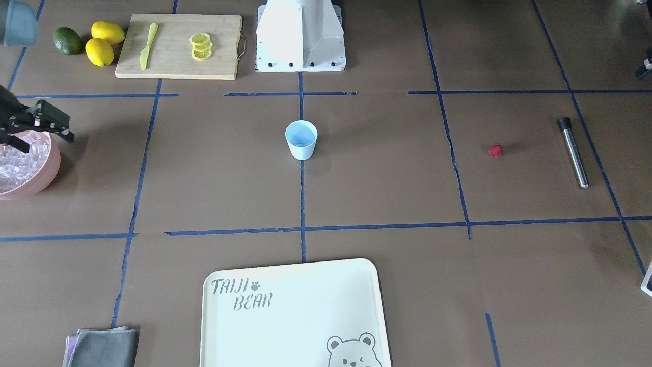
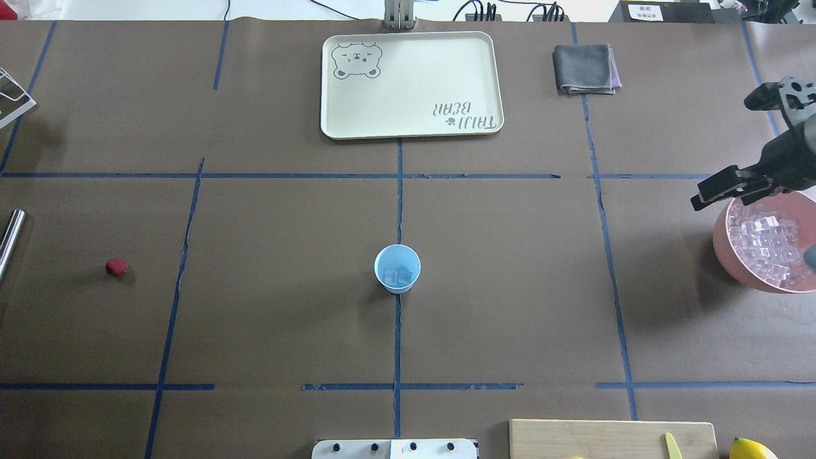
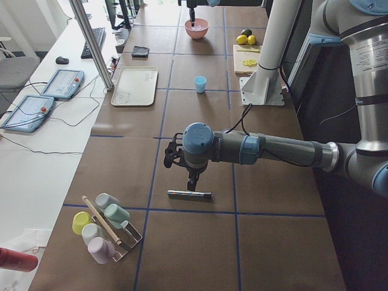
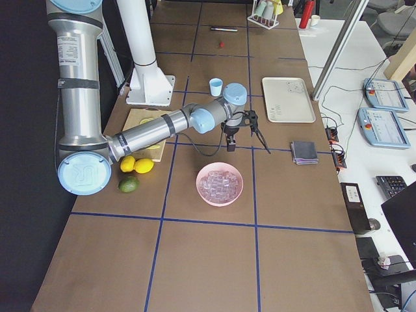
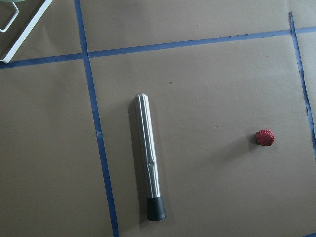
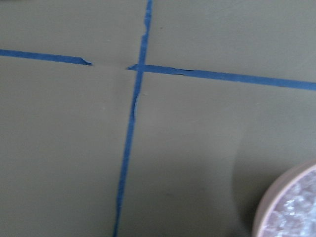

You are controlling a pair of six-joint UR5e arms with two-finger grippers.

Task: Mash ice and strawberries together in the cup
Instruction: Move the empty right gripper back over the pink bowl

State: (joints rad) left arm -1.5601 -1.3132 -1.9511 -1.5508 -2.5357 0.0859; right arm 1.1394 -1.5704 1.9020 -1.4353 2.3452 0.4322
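Two ice (image 2: pixel 398 276) cubes, as near as I can count, lie in the bottom of the cup (image 1: pixel 301 148), which stands upright at the middle of the table. The rest fill the pink bowl (image 2: pixel 723 245) on the robot's right. The right gripper (image 4: pixel 249 148) hangs just beside that bowl's rim, fingers spread wide with nothing between them. The strawberry (image 2: pixel 116 268) sits on the bare table well off to the robot's left, near the muddler (image 5: pixel 148 158).

The left gripper (image 3: pixel 191 182) hovers over that muddler; it is open.

I'd say we are in the filling stage, with no mashing yet. Next the right gripper takes more ice from the bowl; later the berry has to go into the cup, a small round thing needing a careful pinch, and then the muddler.

The only readable writing is "TAIJI BEAR" on the tray (image 1: pixel 285 316), with a paw print and a bear's face.
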